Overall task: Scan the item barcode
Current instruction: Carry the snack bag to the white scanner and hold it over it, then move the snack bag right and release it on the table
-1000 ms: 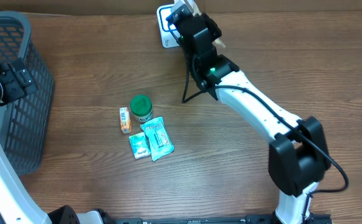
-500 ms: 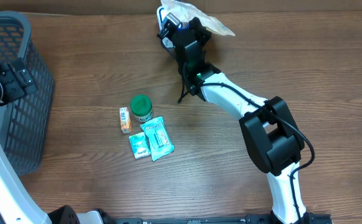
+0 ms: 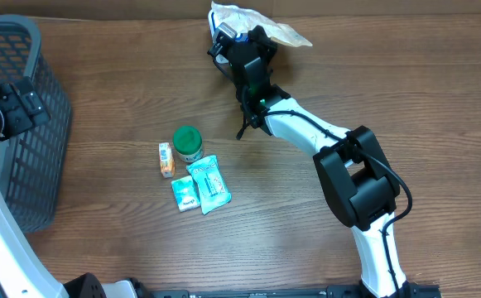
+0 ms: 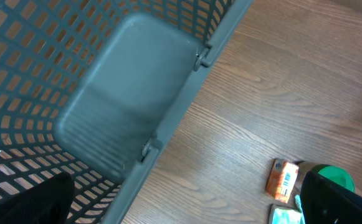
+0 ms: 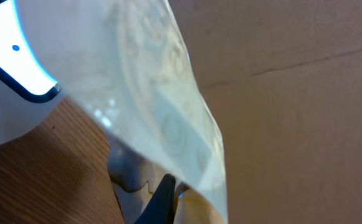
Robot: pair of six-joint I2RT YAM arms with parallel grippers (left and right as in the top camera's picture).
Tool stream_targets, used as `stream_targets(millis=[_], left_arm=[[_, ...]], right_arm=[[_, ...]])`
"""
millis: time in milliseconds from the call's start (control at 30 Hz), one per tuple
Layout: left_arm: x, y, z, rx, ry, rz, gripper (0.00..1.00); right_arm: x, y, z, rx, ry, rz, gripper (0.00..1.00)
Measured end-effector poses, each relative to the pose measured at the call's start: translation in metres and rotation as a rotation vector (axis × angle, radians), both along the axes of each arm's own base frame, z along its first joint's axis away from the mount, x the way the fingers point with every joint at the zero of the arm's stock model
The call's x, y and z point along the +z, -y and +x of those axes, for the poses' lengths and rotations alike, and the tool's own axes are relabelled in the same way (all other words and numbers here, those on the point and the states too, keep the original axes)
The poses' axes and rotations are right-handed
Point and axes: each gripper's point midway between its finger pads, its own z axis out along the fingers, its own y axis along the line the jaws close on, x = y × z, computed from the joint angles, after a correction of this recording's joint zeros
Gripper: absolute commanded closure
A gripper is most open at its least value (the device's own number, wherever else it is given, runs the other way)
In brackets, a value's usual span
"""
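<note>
The clear crinkly packet (image 3: 261,21) hangs at the far edge of the counter (image 3: 372,91), clenched in the right claw (image 3: 240,35). It is held right over the white, blue-trimmed scanner (image 5: 6,62). In the wrist view the film drapes across the scanner's lit face, and one dark fingertip (image 5: 162,194) pinches its lower edge. A cardboard wall (image 5: 286,124) stands close behind.

No barcode shows through the film in either view, so I cannot tell which side carries it. My judgement is that the step in hand is presenting the code to the window. Doing it well would mean turning the wrist slowly so the printed panel faces the light flat and uncreased. The film wants to be near the window but not pressed onto it, with a pause there long enough for a read. The loose plastic is likely to fold or glare, so a gentle tilt may help. The grip should be kept firm at the edge.

Mid-counter lie a green-lidded jar (image 3: 188,142), a small orange box (image 3: 166,159) and two teal sachets (image 3: 203,187), bunched together and untouched. At the left side the left claw (image 4: 181,193) is released, jaws spread wide, beside the grey basket (image 4: 124,81).
</note>
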Motion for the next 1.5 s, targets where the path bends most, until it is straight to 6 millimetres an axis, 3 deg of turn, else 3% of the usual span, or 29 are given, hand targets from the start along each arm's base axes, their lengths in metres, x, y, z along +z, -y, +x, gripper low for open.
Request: stream_targets(millis=[233, 333, 400, 500, 600, 767, 933, 1067, 1233, 1500], left_arm=[[0.000, 0.000, 0.000, 0.000, 0.000, -0.001, 0.01], [0.000, 0.000, 0.000, 0.000, 0.001, 0.000, 0.00], [0.000, 0.000, 0.000, 0.000, 0.000, 0.000, 0.00], [0.000, 0.000, 0.000, 0.000, 0.000, 0.000, 0.00], [0.000, 0.000, 0.000, 0.000, -0.001, 0.000, 0.00], [0.000, 0.000, 0.000, 0.000, 0.000, 0.000, 0.00], [0.000, 0.000, 0.000, 0.000, 0.000, 0.000, 0.01], [0.000, 0.000, 0.000, 0.000, 0.000, 0.000, 0.01], [0.000, 0.000, 0.000, 0.000, 0.000, 0.000, 0.00], [0.000, 0.000, 0.000, 0.000, 0.000, 0.000, 0.01]], right_arm=[[-0.004, 0.000, -0.005, -0.028, -0.017, 0.030, 0.96], [-0.007, 0.002, -0.016, -0.044, -0.079, 0.048, 0.96], [0.002, 0.006, -0.025, -0.054, -0.109, 0.080, 0.96], [0.033, 0.016, -0.048, -0.067, -0.158, 0.161, 0.96], [0.077, 0.028, -0.083, -0.068, -0.202, 0.323, 0.96], [0.139, 0.054, -0.152, -0.068, -0.314, 0.751, 0.96], [0.153, 0.098, -0.193, -0.130, -0.479, 1.089, 0.96], [0.138, 0.134, -0.209, -0.223, -0.630, 1.279, 0.96], [0.104, 0.183, -0.212, -0.383, -0.727, 1.449, 0.96], [0.000, 0.261, -0.211, -0.694, -0.776, 1.656, 0.96]])
